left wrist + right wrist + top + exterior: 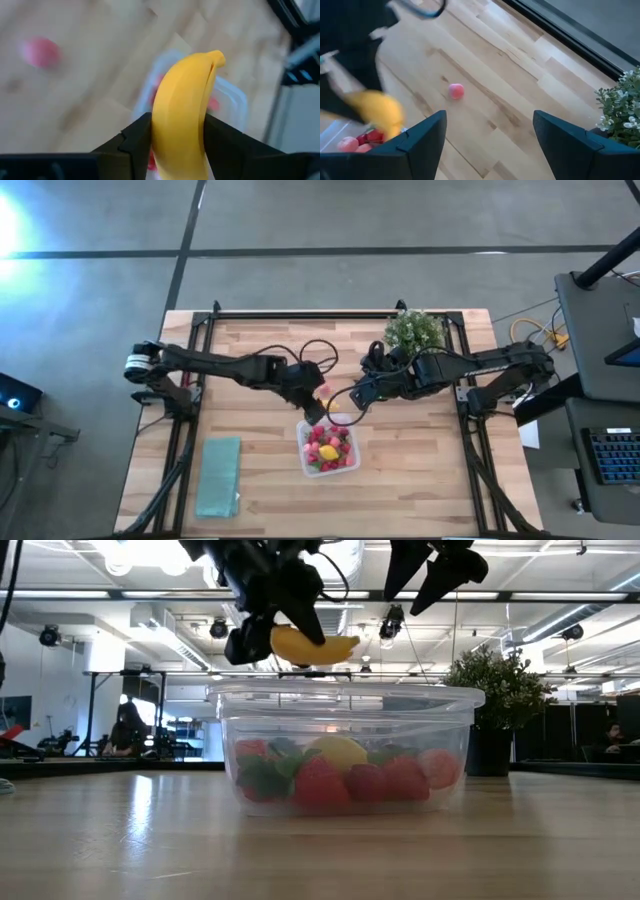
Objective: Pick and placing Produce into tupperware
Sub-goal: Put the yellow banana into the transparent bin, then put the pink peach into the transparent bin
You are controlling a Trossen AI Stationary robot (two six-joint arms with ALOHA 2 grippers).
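My left gripper hangs just above the far edge of the clear tupperware and is shut on a yellow banana-shaped piece. The box stands on the table and holds several red strawberry pieces, green bits and a yellow lemon. My right gripper is open and touches nothing; it hovers above the table just beyond the box, close to the left one. A pink piece lies alone on the wood past the box. My left gripper pinches the yellow piece between its two fingers, which lie across its curved body partway along. The fingers slant down from above. The piece is lifted clear, its pointed end sticking out past the fingertips over the box.
A green potted plant stands at the table's far edge behind the right arm. A flat teal rectangle lies near the front left corner. Bare wood shows around the box on its near and right sides.
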